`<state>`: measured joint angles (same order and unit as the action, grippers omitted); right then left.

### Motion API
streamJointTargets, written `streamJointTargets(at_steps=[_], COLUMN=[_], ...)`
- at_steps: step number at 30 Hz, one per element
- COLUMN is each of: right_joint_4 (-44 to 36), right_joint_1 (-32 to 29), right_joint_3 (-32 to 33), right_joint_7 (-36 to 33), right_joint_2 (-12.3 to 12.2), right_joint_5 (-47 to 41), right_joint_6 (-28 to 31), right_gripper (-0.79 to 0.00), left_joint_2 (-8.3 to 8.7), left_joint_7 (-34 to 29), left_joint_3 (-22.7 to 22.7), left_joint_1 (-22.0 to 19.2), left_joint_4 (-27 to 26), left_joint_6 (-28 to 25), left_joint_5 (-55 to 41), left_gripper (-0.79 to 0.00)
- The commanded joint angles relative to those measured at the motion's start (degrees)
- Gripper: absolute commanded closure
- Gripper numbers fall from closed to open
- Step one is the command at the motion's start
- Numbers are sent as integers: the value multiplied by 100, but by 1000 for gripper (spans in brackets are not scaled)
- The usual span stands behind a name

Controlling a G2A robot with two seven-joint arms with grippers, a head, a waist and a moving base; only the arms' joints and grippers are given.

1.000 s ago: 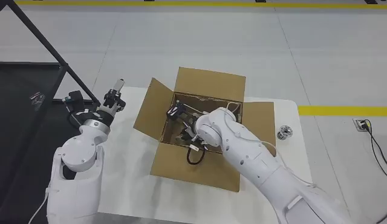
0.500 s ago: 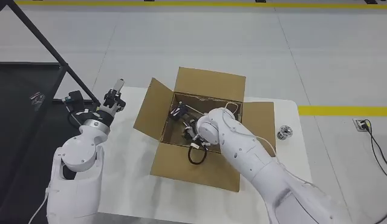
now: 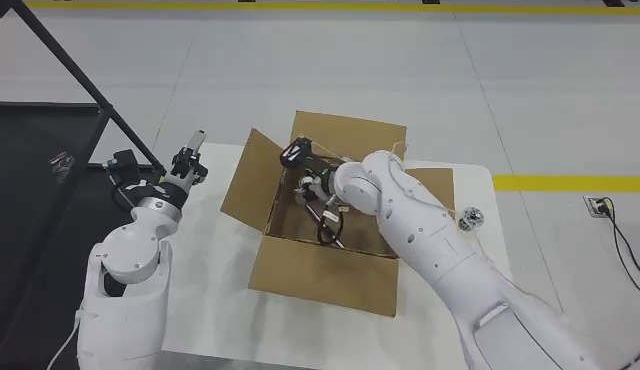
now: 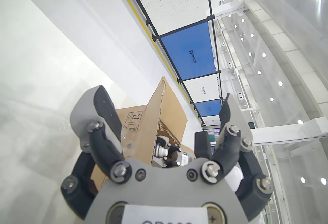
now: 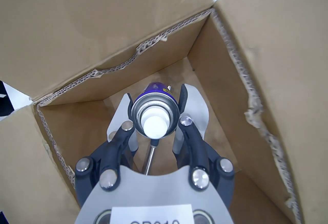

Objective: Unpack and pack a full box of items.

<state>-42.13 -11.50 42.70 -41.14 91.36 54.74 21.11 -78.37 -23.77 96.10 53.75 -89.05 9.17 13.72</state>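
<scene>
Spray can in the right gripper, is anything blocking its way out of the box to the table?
Nothing visible covers the box opening: the flaps are folded outward. The right gripper holds the spray can over the box, so only the box walls and flaps lie between it and the table.

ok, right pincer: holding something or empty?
Holding. The right pincer is shut on a purple metal spray can with a white cap; its fingers flank both sides.

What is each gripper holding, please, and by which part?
The right gripper clasps a spray can by its sides near the top; the left gripper holds nothing.
</scene>
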Motion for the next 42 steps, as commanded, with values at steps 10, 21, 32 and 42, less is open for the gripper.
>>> streamJointTargets(at_steps=[10,21,32,42], right_joint_4=[-5502,-7142,-6187,-4847], right_joint_1=[-2720,-4474,-5138,-4801], right_joint_3=[2363,4272,5128,5187], right_joint_7=[-2001,-2291,-2262,-2030], right_joint_2=[-1085,-1357,-1448,-1499], right_joint_5=[1611,2986,2889,2411], right_joint_6=[-735,-2102,-2230,-1819], right_gripper=[0,0,0,0], left_joint_2=[0,0,0,0], left_joint_7=[0,0,0,0], left_joint_3=[0,0,0,0], left_joint_1=[0,0,0,0], left_joint_4=[0,0,0,0], left_joint_6=[0,0,0,0], left_joint_5=[0,0,0,0], left_gripper=[-785,-785,-785,-785])
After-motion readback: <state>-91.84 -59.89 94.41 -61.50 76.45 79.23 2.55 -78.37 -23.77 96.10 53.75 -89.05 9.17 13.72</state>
